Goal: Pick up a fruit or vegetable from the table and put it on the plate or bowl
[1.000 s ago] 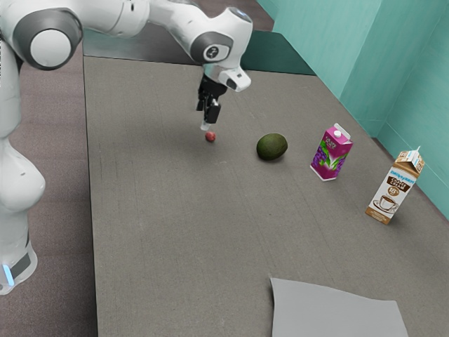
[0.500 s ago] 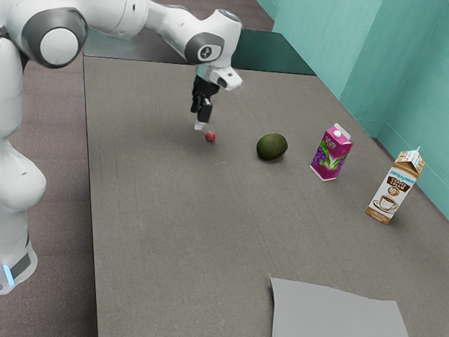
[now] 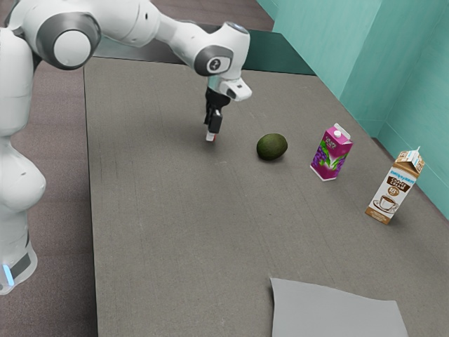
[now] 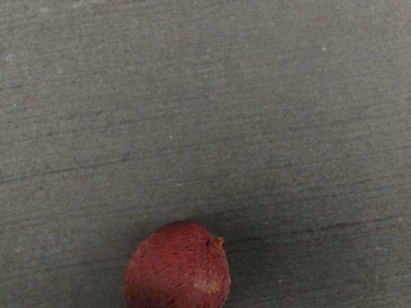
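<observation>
The gripper (image 3: 212, 133) hangs low over the table (image 3: 175, 232), right down at the small red fruit (image 4: 178, 269). The fruit lies on the table just under the hand, with its stub of a stem up and to 1 side. Whether the gripper is clenched on the fruit or loose around it, I cannot tell.

Risks, as I judge them:
- The fruit is small and round, so a squeeze that lands off centre could pinch it out sideways and send it rolling across the table.
- Its skin looks rough, which should help friction, but there is very little of it to hold. A lift begun before the hold is firm would likely leave it behind.
- With the hand this low, any further descent risks pressing into the table.
- The avocado (image 3: 272, 146) sits near, toward the exterior view's right. A fruit knocked that way could stop against it.
- The only candidate drop spot I can make out is a flat grey sheet (image 3: 337, 312) at the near edge, well apart from the fruit. A weak hold could fail on that long carry.

Labels: the purple carton (image 3: 331, 152) carries a grape picture. The brown carton (image 3: 395, 185) shows a cup on a saucer below a round badge. The writing on both is too small to read.
</observation>
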Action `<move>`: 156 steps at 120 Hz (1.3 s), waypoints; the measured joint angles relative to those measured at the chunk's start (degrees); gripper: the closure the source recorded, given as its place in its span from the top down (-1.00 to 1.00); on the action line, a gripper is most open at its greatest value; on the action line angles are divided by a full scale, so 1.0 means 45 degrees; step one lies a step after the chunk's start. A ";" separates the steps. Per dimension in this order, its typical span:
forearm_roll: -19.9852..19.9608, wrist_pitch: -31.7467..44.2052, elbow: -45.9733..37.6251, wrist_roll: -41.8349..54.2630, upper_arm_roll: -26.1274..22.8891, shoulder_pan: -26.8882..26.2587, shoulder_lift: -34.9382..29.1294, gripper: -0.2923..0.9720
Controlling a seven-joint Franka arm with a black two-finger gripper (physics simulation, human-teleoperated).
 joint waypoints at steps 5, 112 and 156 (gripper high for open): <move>-0.0036 0.0020 0.0002 0.0053 0.0027 -0.0003 0.0090 0.54; -0.0128 0.0581 -0.0047 0.0431 0.0043 -0.0139 0.0518 -0.24; 0.1448 -0.1914 0.4293 -0.0447 -0.0230 -0.4908 -0.0638 -0.28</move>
